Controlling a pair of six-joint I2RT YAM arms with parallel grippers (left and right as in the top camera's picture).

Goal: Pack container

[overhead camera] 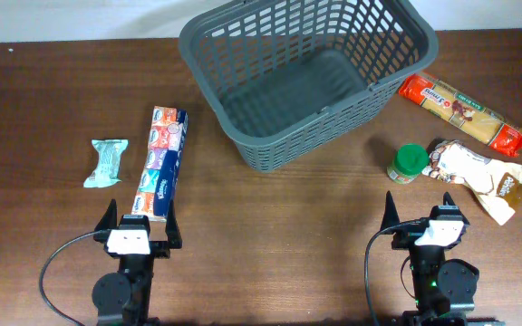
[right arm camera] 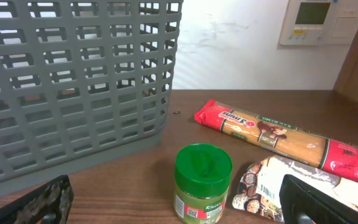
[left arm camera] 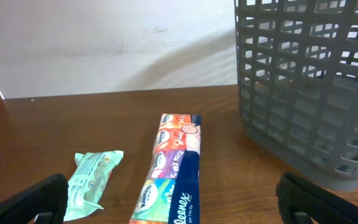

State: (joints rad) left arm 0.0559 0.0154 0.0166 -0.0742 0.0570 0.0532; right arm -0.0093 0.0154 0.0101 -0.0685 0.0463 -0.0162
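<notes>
So the container sits at the far middle of the desk, with the tissue pack off to its left. Left jaws and right jaws are both spread wide, gripping nothing.

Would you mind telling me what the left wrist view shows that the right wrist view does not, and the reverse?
Only the left wrist view: a long colourful tissue pack and a pale green crumpled packet beside it. Only the right wrist view: a small green-lidded jar, a long red pasta packet, a crumpled beige bag and a white wall panel. Both: the large dark grey lattice plastic basket and the brown wooden table.
</notes>
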